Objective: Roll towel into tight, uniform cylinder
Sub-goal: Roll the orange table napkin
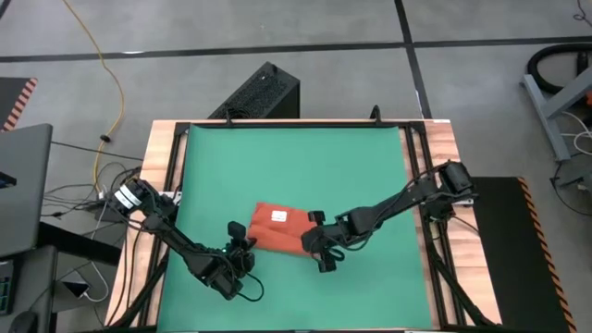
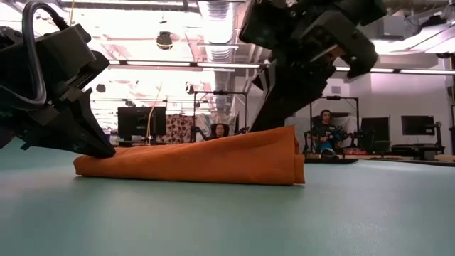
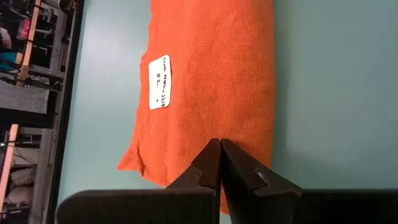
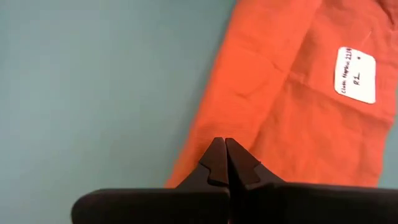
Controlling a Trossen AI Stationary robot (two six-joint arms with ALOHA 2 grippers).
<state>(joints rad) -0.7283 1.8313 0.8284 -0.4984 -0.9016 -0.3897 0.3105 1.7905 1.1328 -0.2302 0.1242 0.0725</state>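
- The worktop (image 1: 385, 156) carries a green mat (image 1: 296, 166) over most of its surface.
- The towel (image 1: 277, 228), orange-red and partly rolled into a flattish bundle, lies on the mat's near middle.
- Left tool (image 1: 242, 242), fingers clenched, presses on the towel's left end.
- Right tool (image 1: 313, 242), likewise clenched, sits at its right end.
- A white tag (image 3: 159, 82) faces up on the towel.

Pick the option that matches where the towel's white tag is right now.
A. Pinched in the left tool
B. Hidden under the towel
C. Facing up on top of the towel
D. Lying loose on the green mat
C: the white tag lies face up on the towel, its handwriting readable in both wrist views, clear of the left tool and right tool.
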